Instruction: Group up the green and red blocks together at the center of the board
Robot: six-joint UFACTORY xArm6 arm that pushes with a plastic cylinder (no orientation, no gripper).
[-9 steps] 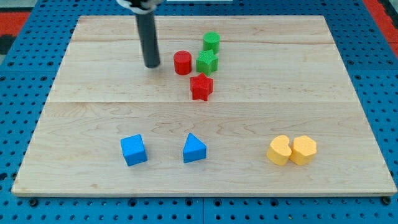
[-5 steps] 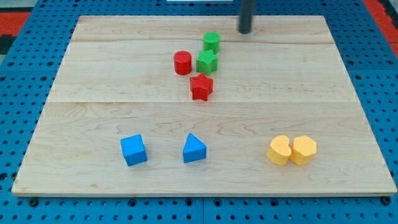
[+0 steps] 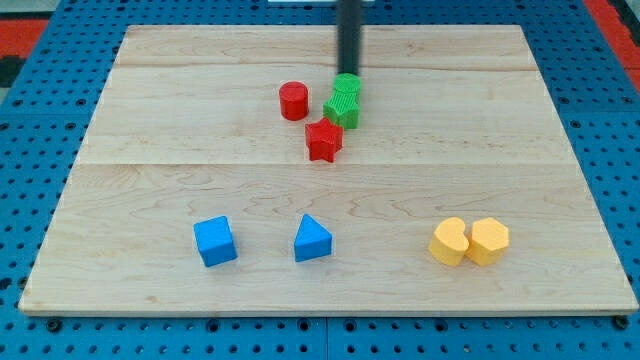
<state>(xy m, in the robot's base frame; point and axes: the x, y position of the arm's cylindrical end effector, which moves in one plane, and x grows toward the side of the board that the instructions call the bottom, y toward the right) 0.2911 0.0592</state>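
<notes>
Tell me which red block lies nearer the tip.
The red cylinder, just left of the green blocks below my tip; the red star stands further off, nearer the camera.

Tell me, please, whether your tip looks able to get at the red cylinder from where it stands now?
Probably yes. My tip stands at the top edge of the green blocks, and the red cylinder lies to the view's left of them, with bare board around its top and left sides.

My tip [image 3: 349,72] slid left, shoving both green blocks [image 3: 343,101] (seemingly touching) downward.
</notes>
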